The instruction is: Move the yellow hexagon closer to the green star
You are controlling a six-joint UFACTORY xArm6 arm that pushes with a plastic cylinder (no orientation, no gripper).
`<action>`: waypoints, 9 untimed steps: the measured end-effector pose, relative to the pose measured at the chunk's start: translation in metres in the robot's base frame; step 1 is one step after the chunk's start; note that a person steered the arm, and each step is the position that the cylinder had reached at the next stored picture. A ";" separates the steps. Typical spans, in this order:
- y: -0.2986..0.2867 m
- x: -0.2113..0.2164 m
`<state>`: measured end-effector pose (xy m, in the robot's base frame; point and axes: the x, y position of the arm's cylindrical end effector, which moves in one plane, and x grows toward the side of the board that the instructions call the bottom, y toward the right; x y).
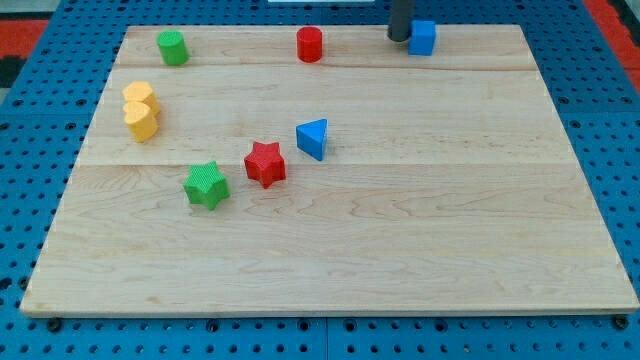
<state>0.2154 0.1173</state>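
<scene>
Two yellow blocks sit together at the view's left: the upper one (138,95) and the lower one (141,120); which is the hexagon is hard to make out. The green star (206,185) lies below and to the right of them, apart from them. My tip (399,38) is at the view's top, just left of a blue block (423,37) and far from the yellow blocks and the green star.
A red star (265,164) lies right of the green star. A blue triangle (313,138) is right of the red star. A green cylinder (172,47) and a red cylinder (310,44) stand near the board's top edge.
</scene>
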 end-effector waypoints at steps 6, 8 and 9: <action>-0.039 0.026; -0.084 0.046; -0.084 0.098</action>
<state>0.3131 0.0329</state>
